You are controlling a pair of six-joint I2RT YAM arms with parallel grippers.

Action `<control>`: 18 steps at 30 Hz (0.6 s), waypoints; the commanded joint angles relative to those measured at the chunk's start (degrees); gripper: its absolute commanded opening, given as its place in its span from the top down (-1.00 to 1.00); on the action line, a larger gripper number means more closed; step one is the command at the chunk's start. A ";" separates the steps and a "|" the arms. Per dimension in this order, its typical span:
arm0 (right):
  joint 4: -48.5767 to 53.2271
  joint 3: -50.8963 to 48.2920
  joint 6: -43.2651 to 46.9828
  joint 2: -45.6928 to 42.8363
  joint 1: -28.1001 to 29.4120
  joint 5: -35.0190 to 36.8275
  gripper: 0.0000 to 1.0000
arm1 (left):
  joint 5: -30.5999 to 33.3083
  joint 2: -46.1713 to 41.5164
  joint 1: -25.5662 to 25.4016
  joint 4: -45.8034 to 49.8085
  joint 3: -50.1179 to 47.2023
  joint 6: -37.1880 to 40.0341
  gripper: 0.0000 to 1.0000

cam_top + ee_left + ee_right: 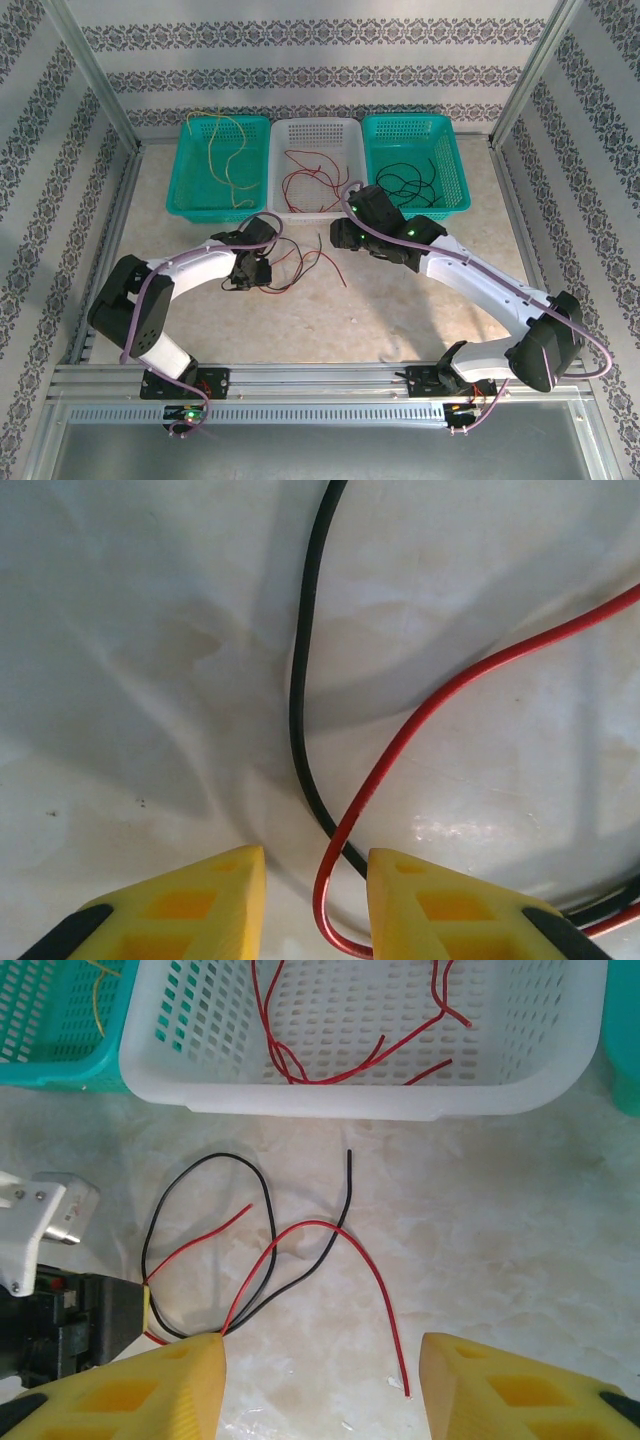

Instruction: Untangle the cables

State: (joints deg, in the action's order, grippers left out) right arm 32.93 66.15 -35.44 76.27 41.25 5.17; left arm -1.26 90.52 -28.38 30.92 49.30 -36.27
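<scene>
The left gripper (315,905) has its jaws apart, a red cable (400,738) and a black cable (297,680) passing between them on the table (120,630). Whether they touch is unclear, as the loop is cut off below. The right gripper (320,1370) is part open and empty, just near of the white basket (350,1100).

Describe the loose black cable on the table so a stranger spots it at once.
Start at the white basket at the table's far edge. Just in front of it lies a small tangle. The black cable is its dark looping strand; the others are red.
</scene>
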 commanded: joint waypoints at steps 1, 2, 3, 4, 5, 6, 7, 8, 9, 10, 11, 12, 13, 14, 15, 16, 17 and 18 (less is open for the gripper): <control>-0.67 -0.77 -0.31 -3.06 -0.36 1.76 -0.10 | 0.29 0.48 0.64 0.99 0.71 -0.66 0.35; -0.76 -0.98 -0.46 -3.59 -0.47 1.80 -0.10 | 0.20 0.76 0.68 0.89 0.80 -0.49 0.36; -0.84 -1.21 -0.57 -3.98 -0.71 1.77 -0.11 | 0.20 1.09 0.67 0.89 1.01 -0.37 0.37; -0.85 -1.35 -0.68 -4.18 -0.90 1.70 -0.11 | 0.17 1.51 0.69 0.90 1.19 -0.38 0.38; -0.85 -1.34 -0.77 -4.42 -1.10 1.65 -0.11 | -0.14 1.95 0.66 0.80 1.45 -0.43 0.40; -0.85 -1.20 -0.70 -4.55 -1.33 1.54 -0.11 | -0.30 2.35 0.67 0.68 1.61 -0.47 0.42; -0.77 -1.09 -0.68 -4.64 -1.39 1.56 -0.11 | -0.41 2.64 0.65 0.67 1.72 -0.47 0.45; -0.67 -0.82 -0.62 -4.70 -1.52 1.42 -0.11 | -0.50 2.81 0.67 0.57 1.85 -0.46 0.49; -0.59 -0.69 -0.51 -4.79 -1.61 1.35 -0.11 | -0.50 2.76 0.69 0.44 1.87 -0.47 0.52; -0.50 -0.56 -0.44 -4.88 -1.66 1.35 -0.11 | -0.41 2.67 0.67 0.37 1.94 -0.46 0.53; -0.41 -0.45 -0.40 -4.98 -1.70 1.34 -0.11 | -0.28 2.44 0.70 0.37 1.91 -0.34 0.59; -0.34 -0.27 -0.33 -5.07 -1.70 1.33 -0.11 | -0.24 2.02 0.69 0.29 2.02 -0.15 0.66; -0.33 -0.21 -0.33 -5.16 -1.74 1.25 -0.11 | -0.36 1.50 0.70 0.12 1.88 0.13 0.71; -0.23 -0.17 -0.25 -5.24 -1.77 1.17 -0.11 | -0.65 0.61 0.70 -0.36 1.71 0.59 0.77; -0.15 -0.04 -0.29 -5.36 -1.87 1.16 -0.11 | -0.85 -0.44 0.62 -0.65 1.76 1.18 0.83; -0.06 -0.02 -0.24 -5.43 -1.88 1.01 -0.11 | -0.94 -1.47 0.60 -0.60 1.81 1.72 0.87; 0.03 0.08 -0.24 -5.51 -1.97 0.90 -0.11 | -1.23 -2.83 0.61 -0.88 1.74 2.68 0.92; 0.01 0.17 -0.24 -5.61 -2.04 0.73 -0.12 | -1.70 -4.40 0.61 -1.36 1.69 3.72 0.96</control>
State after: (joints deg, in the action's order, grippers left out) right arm 32.77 65.84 -35.66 72.07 39.86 5.30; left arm -2.35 90.54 -28.38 30.63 50.48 -35.31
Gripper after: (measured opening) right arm 0.557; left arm 0.045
